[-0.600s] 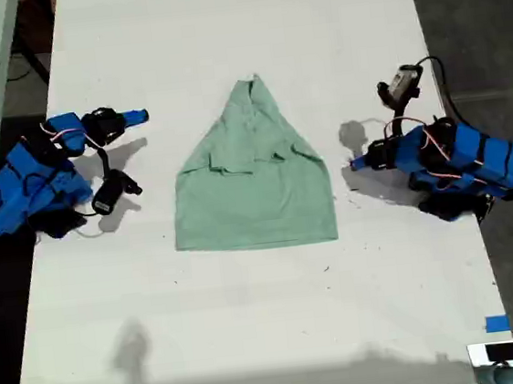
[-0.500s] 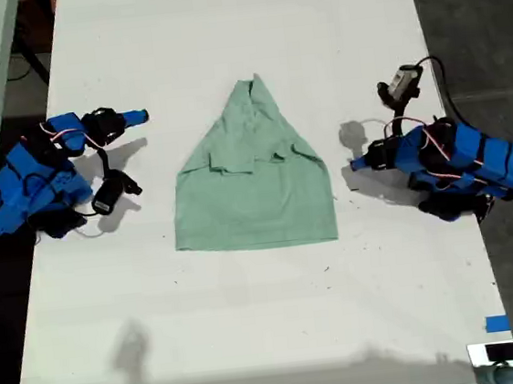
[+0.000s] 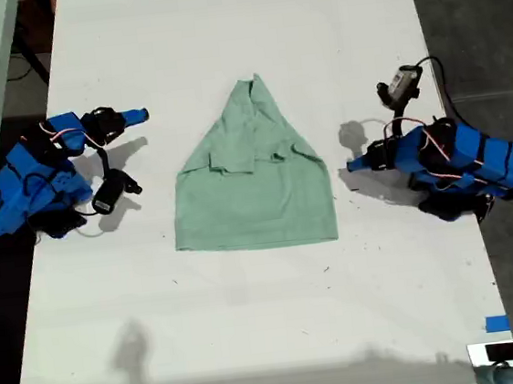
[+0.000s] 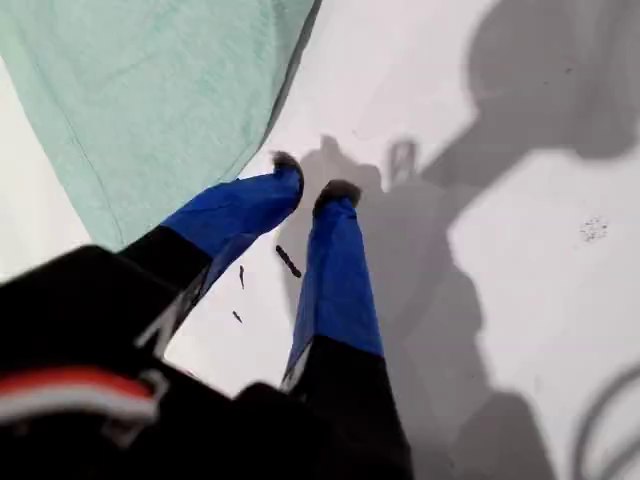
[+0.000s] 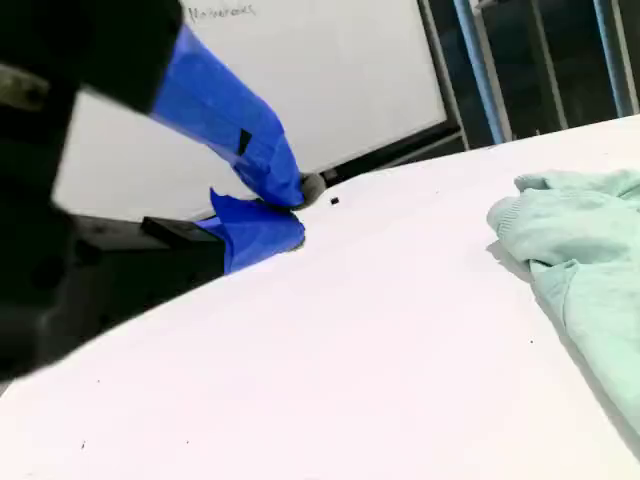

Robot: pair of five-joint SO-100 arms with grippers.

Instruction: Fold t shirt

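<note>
Exterior overhead; wrist views low, perhaps oblique.

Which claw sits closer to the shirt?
The first claw, at the exterior view's right: its tips lie just beside the shirt's edge; the second claw has far more bare table between.
</note>
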